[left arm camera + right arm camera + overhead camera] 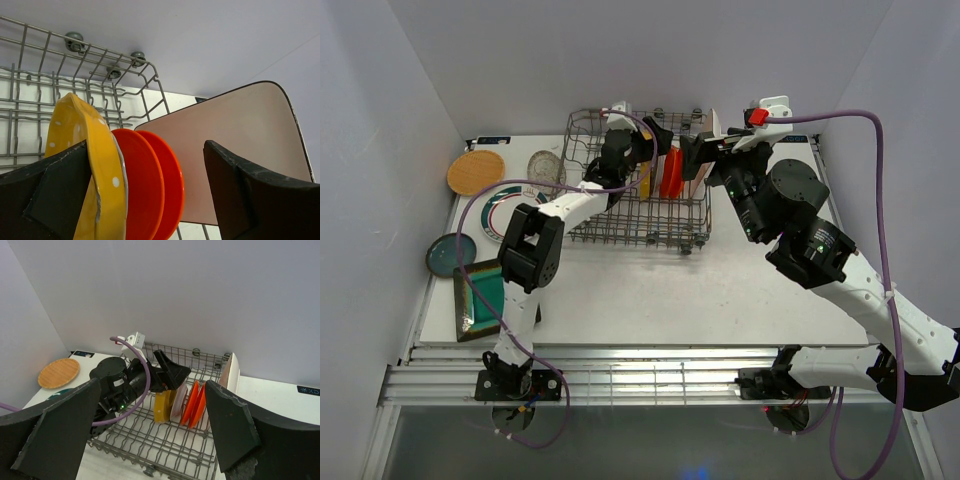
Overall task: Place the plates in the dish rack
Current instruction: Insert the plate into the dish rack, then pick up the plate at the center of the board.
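Note:
The dish rack (620, 215) stands at the back middle. In it stand on edge a yellow scalloped plate (75, 150), a pale grey plate (178, 400), two orange-red plates (150, 180) and a white rectangular plate (240, 140). My left gripper (655, 135) is open over the rack. Its jaws stand wide around the yellow and orange-red plates, with the left finger against the yellow one. My right gripper (705, 150) is open and empty above the rack's right end, near the white rectangular plate (701, 172).
At the table's left lie a wooden plate (476, 172), a clear glass plate (546, 165), a white green-rimmed plate (500, 212), a dark teal plate (451, 254) and a square teal brown-rimmed plate (480, 298). White walls close in the back and both sides.

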